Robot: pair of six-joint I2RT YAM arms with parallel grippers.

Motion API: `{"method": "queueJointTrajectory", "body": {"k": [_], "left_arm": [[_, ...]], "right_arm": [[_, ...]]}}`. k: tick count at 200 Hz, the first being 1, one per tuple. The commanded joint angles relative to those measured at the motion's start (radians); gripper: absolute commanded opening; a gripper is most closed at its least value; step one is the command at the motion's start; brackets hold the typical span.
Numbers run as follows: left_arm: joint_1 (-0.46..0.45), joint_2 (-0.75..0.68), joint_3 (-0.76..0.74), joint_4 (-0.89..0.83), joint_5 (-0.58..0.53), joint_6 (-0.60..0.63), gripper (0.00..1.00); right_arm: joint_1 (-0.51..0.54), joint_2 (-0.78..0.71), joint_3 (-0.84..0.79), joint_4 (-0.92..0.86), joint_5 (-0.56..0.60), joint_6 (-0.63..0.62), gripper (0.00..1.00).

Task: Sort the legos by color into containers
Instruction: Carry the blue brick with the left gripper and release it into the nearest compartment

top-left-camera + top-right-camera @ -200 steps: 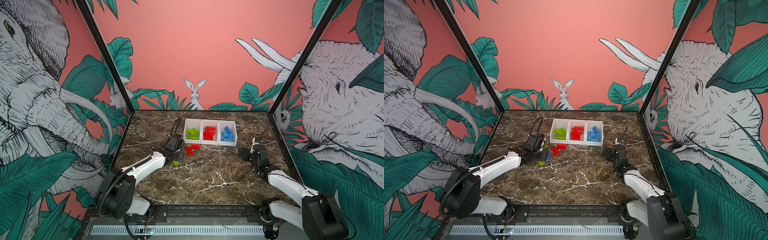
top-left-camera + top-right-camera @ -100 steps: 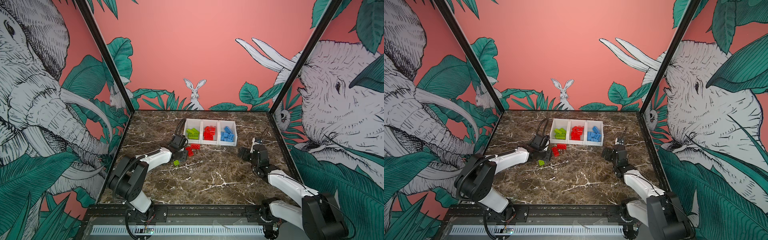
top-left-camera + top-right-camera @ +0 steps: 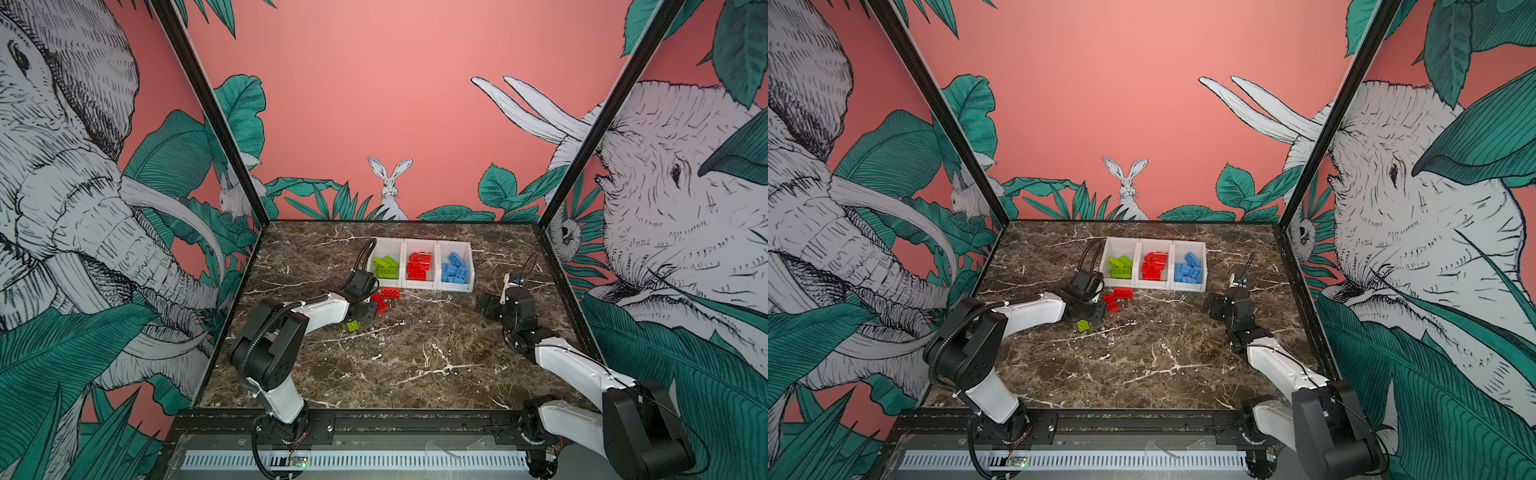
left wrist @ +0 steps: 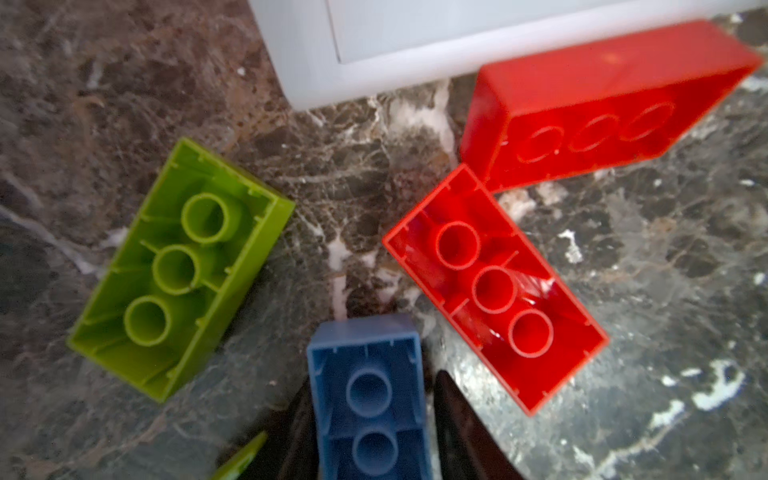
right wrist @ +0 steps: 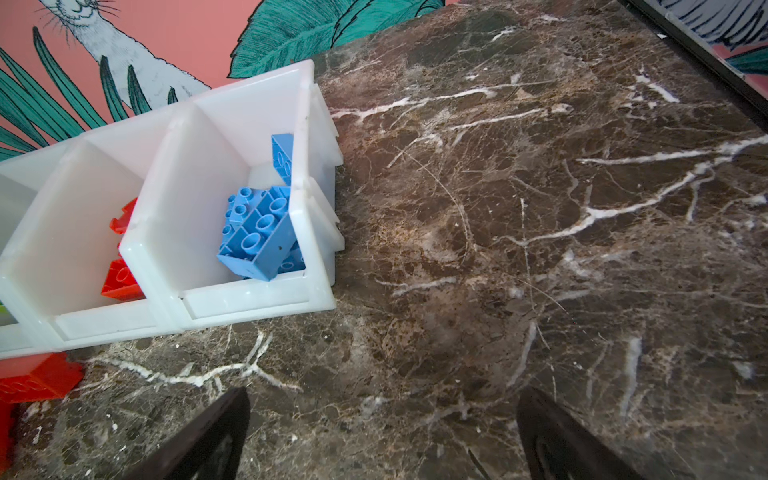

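In the left wrist view, my left gripper (image 4: 374,380) is shut on a blue brick (image 4: 368,399) that lies hollow side up, one dark finger against each long side. Beside it lie a lime green brick (image 4: 178,270) and two red bricks (image 4: 494,286) (image 4: 602,104), all loose on the marble. In both top views the left gripper (image 3: 365,309) (image 3: 1090,309) is low, just in front of the containers (image 3: 419,283), and it hides the blue brick. The three bins hold green (image 3: 385,266), red (image 3: 419,268) and blue (image 3: 455,270) bricks. My right gripper (image 5: 382,399) (image 3: 486,305) stands open with nothing between its fingers.
A small green brick (image 3: 353,326) (image 3: 1083,325) lies on the marble just nearer the camera than the left gripper. The white wall of a bin (image 4: 316,54) stands close beyond the loose bricks. Black frame posts and the printed walls enclose the tabletop.
The left arm has reached further toward the bins and its jaws have closed in on the blue brick. The right arm has not moved.
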Motion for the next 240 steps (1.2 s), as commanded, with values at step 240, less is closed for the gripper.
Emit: {"method": "queueJointTrajectory", "body": {"k": [240], "left_arm": [[-0.219, 0.506, 1.088, -0.045, 0.247, 0.094, 0.30]], "right_arm": [[-0.035, -0.143, -0.040, -0.026, 0.076, -0.014, 0.98]]}}
